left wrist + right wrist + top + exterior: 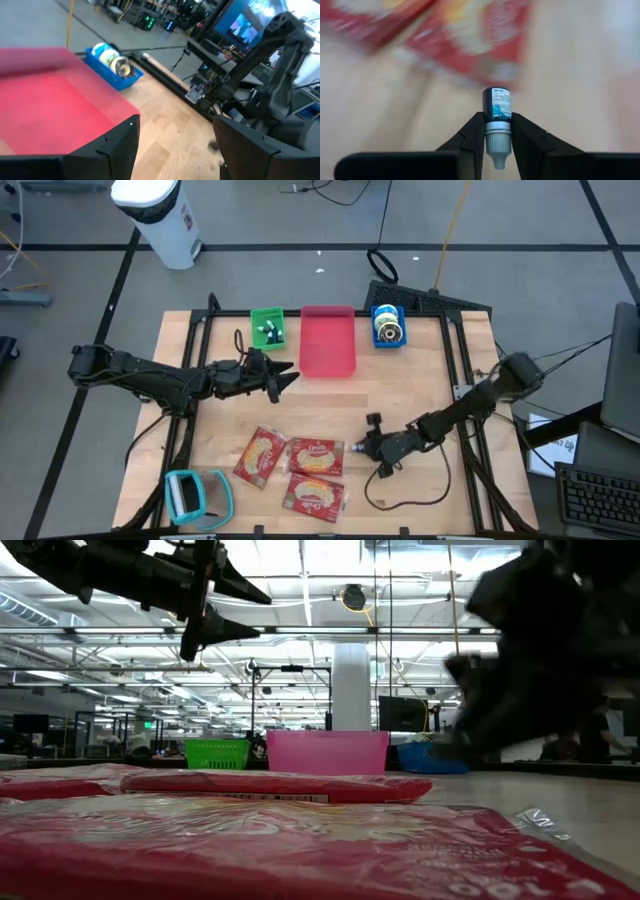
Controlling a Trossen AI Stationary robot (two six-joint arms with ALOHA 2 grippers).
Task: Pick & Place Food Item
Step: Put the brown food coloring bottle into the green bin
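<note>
Right now my right gripper (pixel 498 137) pinches a small dropper bottle (pixel 497 120) near the table's front edge, beside the snack packets (pixel 290 465). It's a narrow hold (around the neck), so the bottle could twist free. Left gripper (pixel 285 378) waits open, empty.

The high view looks straight down on the whole tabletop (pixel 420 395) from well above. The low view sits at tabletop height just behind the red food packets (pixel 270 785), looking level across to the far edge, where the pink bin (pixel 327 752) stands; the high view shares both. The left wrist view looks forward over that bin toward the blue bin (pixel 114 70). The right wrist view looks down, close, at the packets.
</note>
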